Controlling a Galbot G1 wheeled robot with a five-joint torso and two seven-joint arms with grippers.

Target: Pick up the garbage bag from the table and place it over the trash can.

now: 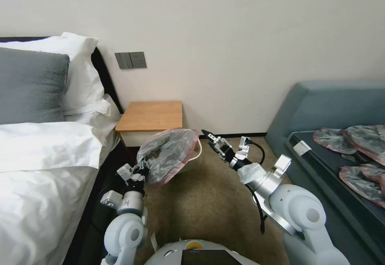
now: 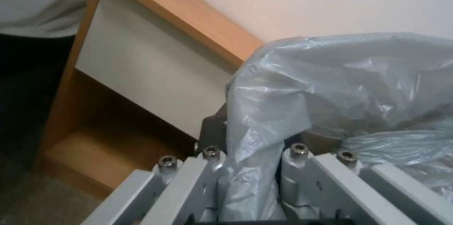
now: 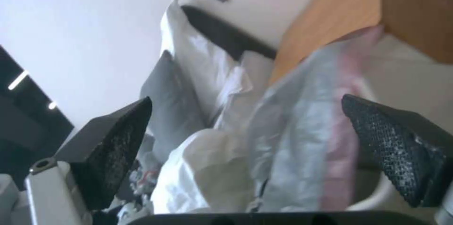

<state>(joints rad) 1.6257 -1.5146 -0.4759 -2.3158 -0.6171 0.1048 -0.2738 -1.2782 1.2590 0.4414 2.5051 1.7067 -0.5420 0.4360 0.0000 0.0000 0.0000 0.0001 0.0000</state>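
Observation:
The garbage bag (image 1: 168, 154), crinkly grey with a pink-red rim, hangs open in front of the table (image 1: 150, 114), off its top. My left gripper (image 1: 142, 169) is shut on the bag's lower edge; in the left wrist view the plastic (image 2: 330, 87) bunches between the fingers (image 2: 302, 168). Behind and below the bag, a white rim of the trash can (image 1: 196, 155) peeks out. My right gripper (image 1: 211, 138) stands open just right of the bag's rim, apart from it. In the right wrist view the bag (image 3: 302, 129) hangs between and beyond the two black pads (image 3: 118, 140).
A bed with white sheets and pillows (image 1: 48, 144) fills the left side, close to my left arm. A teal-grey sofa (image 1: 333, 108) on the right carries several similar grey-pink bags (image 1: 361, 152). Brown carpet (image 1: 200, 209) lies open between them.

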